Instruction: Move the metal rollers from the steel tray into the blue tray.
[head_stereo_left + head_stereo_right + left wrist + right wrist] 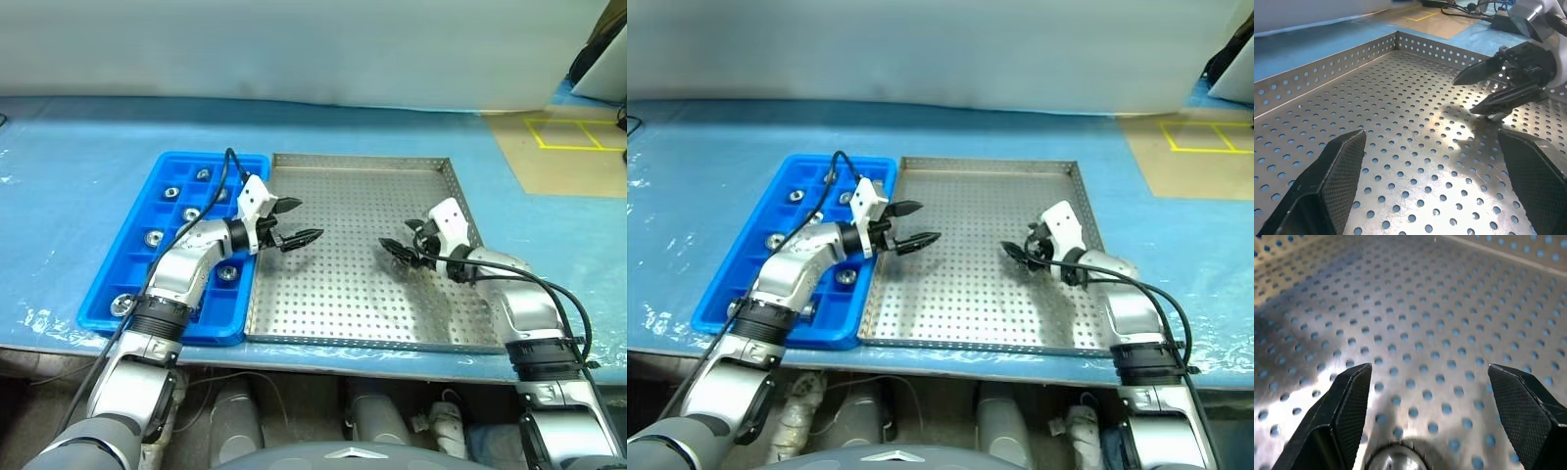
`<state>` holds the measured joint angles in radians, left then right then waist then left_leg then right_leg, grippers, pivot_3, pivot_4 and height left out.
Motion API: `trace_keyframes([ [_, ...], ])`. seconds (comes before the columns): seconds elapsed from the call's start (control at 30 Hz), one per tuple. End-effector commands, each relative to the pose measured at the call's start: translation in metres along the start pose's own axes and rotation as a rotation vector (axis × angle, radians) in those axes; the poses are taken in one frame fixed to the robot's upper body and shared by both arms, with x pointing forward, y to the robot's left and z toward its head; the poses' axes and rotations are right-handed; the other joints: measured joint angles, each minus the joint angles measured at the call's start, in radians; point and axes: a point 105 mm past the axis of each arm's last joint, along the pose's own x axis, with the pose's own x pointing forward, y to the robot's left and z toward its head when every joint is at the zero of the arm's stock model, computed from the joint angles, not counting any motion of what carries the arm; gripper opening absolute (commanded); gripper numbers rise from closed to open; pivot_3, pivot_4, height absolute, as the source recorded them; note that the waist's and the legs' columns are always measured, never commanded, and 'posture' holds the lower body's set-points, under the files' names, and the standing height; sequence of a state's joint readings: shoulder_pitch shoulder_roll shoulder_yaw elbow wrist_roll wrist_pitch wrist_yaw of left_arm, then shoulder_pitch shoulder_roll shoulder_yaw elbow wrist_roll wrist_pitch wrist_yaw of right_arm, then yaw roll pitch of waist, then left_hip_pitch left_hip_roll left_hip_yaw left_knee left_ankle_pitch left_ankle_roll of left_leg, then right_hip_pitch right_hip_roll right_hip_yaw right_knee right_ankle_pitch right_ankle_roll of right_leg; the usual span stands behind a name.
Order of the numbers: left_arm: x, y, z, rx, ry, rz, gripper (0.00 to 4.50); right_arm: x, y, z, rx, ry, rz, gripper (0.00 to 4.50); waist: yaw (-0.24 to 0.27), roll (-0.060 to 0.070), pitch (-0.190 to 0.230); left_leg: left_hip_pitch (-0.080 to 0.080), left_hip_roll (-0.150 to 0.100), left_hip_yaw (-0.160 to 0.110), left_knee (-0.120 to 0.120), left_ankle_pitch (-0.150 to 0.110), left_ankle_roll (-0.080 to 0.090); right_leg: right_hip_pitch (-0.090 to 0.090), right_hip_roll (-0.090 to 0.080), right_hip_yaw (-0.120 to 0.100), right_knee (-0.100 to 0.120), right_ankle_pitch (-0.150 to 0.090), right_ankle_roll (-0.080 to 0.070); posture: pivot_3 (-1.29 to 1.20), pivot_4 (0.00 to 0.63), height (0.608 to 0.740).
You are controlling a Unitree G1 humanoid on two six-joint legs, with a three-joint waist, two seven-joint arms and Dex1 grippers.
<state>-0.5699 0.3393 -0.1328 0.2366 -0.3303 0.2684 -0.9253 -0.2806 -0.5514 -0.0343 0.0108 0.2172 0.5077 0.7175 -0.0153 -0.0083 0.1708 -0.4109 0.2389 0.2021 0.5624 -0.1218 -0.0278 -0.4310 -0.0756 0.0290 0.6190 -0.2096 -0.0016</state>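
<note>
My left claw (300, 221) hangs spread wide and empty over the steel tray (431, 166), just inside the edge that runs beside the blue tray (162, 163), which suggests it has nothing left to drop and is waiting for a hand-over or a fresh pick. My right claw (402, 241) is also spread, low over the steel tray's floor near its right edge; in the right wrist view a shiny roller (1395, 459) sits on the perforated floor just ahead between my open fingers, ungripped, so I judge this one is next. Several metal rollers (154, 238) already rest in separate compartments of the blue tray. The steel tray's floor between my claws looks bare, so nothing blocks the way across; only the low rims between the two trays need clearing. Both trays lie on the blue-covered surface (78, 137).
</note>
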Motion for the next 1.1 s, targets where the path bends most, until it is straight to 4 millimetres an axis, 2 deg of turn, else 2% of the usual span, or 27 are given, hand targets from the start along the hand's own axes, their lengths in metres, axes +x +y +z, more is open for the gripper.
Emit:
trace_keyframes([
  [0.03, -0.001, 0.0, 0.009, 0.035, -0.031, -0.004, 4.5, -0.011, 0.002, 0.004, -0.025, 0.0, 0.026, 3.98, -0.001, 0.0, 0.0, 0.0, 0.0, 0.0, 0.0, 0.0, 0.0, 0.0, 0.0, 0.0, 0.0, 0.0, 0.0, -0.43, 0.15, 0.74],
  [0.13, -0.003, 0.0, 0.008, 0.033, -0.03, 0.006, 4.5, -0.01, 0.005, -0.009, -0.042, 0.06, 0.047, 3.98, -0.002, 0.0, 0.0, 0.001, 0.0, 0.001, 0.0, 0.0, 0.0, 0.0, 0.0, 0.0, 0.0, 0.0, 0.0, -0.41, 0.15, 0.74],
  [0.17, -0.004, 0.001, 0.008, 0.034, -0.03, 0.01, 4.5, -0.009, 0.005, -0.011, -0.051, 0.07, 0.045, 3.8, -0.002, 0.0, 0.0, 0.001, 0.0, 0.001, 0.0, 0.0, 0.0, 0.0, 0.0, 0.0, 0.0, 0.0, 0.0, -0.41, 0.15, 0.74],
  [0.27, -0.007, 0.002, 0.008, 0.035, -0.034, 0.03, 4.5, -0.002, 0.009, 0.001, -0.038, 0.021, 0.076, 3.08, -0.001, 0.0, 0.0, 0.001, 0.0, 0.001, 0.001, 0.0, 0.0, 0.0, 0.0, 0.0, 0.0, 0.0, 0.0, -0.37, 0.15, 0.74],
  [0.33, -0.012, 0.003, 0.01, 0.037, -0.042, 0.058, 4.5, 0.005, 0.014, 0.014, -0.022, -0.026, 0.114, 2.36, -0.002, 0.0, 0.0, 0.0, 0.0, 0.001, 0.001, 0.0, 0.001, 0.0, 0.0, 0.0, 0.0, 0.0, 0.0, -0.35, 0.15, 0.74],
  [0.4, -0.02, 0.005, 0.012, 0.03, -0.057, 0.096, 4.5, 0.012, 0.018, 0.021, -0.032, -0.038, 0.153, 1.82, -0.002, 0.0, 0.0, 0.0, 0.0, 0.001, 0.001, 0.0, 0.0, 0.0, 0.0, -0.001, 0.0, 0.0, 0.0, -0.29, 0.15, 0.74],
  [0.5, -0.037, 0.007, 0.012, 0.026, -0.059, 0.168, 4.5, 0.026, 0.019, 0.033, -0.056, -0.057, 0.199, 1.82, 0.004, 0.0, 0.0, 0.0, 0.0, 0.001, 0.0, 0.0, 0.0, 0.0, 0.0, -0.001, 0.0, 0.0, 0.0, -0.19, 0.15, 0.74],
  [0.67, -0.063, 0.005, 0.012, 0.022, -0.066, 0.292, 4.5, 0.053, 0.03, 0.071, -0.068, -0.17, 0.291, 1.82, 0.026, 0.0, 0.0, -0.002, 0.001, 0.001, -0.001, 0.0, 0.0, -0.003, 0.0, -0.003, 0.0, 0.0, 0.0, -0.01, 0.15, 0.74],
  [0.8, -0.091, -0.002, 0.013, 0.021, -0.073, 0.418, 4.5, 0.077, 0.062, 0.104, -0.065, -0.258, 0.463, 1.82, 0.048, 0.0, 0.0, -0.002, 0.002, 0.0, -0.002, 0.0, 0.0, -0.005, -0.001, -0.005, 0.002, 0.0, -0.001, 0.13, 0.15, 0.74],
  [0.97, -0.125, -0.018, 0.012, 0.021, -0.06, 0.583, 4.5, 0.095, 0.104, 0.133, -0.047, -0.322, 0.685, 1.82, 0.105, 0.0, 0.001, -0.006, 0.003, -0.001, -0.003, 0.0, 0.0, -0.007, -0.002, -0.009, 0.0, 0.0, -0.002, 0.36, 0.15, 0.74],
  [1.1, -0.148, -0.036, 0.007, 0.01, -0.035, 0.703, 4.5, 0.105, 0.133, 0.147, -0.069, -0.34, 0.82, 1.82, 0.16, 0.001, 0.001, -0.009, 0.003, -0.004, -0.004, -0.001, -0.001, -0.007, -0.003, -0.013, -0.002, -0.001, -0.002, 0.48, 0.15, 0.74],
])
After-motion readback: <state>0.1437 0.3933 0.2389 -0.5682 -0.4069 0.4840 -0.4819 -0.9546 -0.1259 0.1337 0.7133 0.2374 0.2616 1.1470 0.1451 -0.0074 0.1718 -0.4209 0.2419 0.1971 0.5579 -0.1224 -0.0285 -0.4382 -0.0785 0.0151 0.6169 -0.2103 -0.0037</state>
